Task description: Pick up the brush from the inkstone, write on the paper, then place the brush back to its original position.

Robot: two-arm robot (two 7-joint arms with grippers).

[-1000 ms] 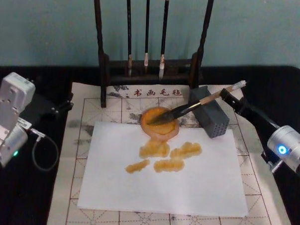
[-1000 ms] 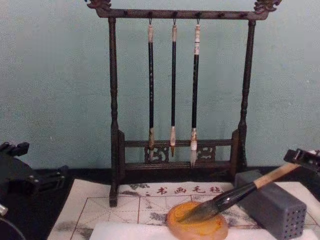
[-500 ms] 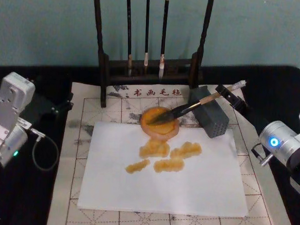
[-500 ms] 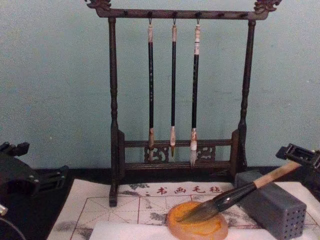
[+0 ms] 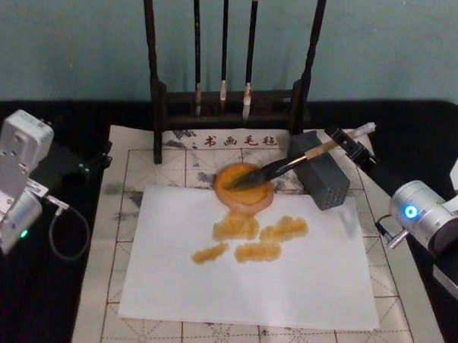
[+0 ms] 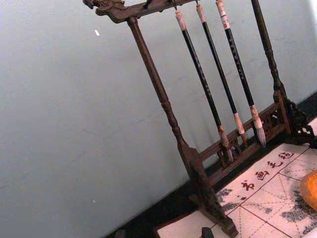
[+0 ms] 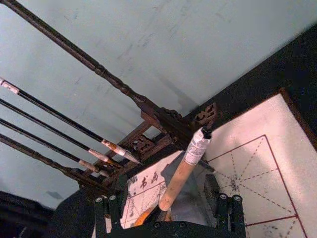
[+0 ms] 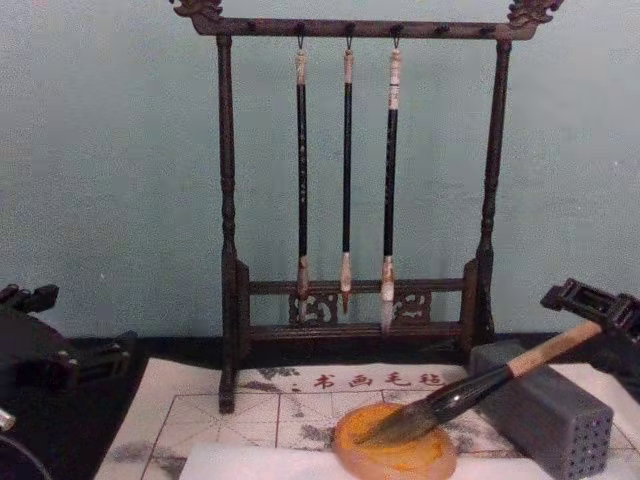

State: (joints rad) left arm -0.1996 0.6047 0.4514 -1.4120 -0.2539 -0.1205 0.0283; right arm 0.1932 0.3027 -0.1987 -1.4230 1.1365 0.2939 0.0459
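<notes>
The brush lies slanted, its dark bristles in the round orange inkstone and its tan handle leaning on a grey block. My right gripper is at the handle's white-capped end. In the right wrist view its fingers stand wide apart on either side of the handle, open and not touching it. The white paper lies in front of the inkstone and carries several orange-yellow strokes. My left gripper is parked at the far left of the table, off the mat.
A dark wooden rack with three thin hanging brushes stands behind the inkstone. A gridded felt mat lies under the paper. A black cloth covers the table on both sides.
My right gripper has shifted a little left and up along the handle's end, and the right arm's elbow has swung back. The brush has stayed put.
</notes>
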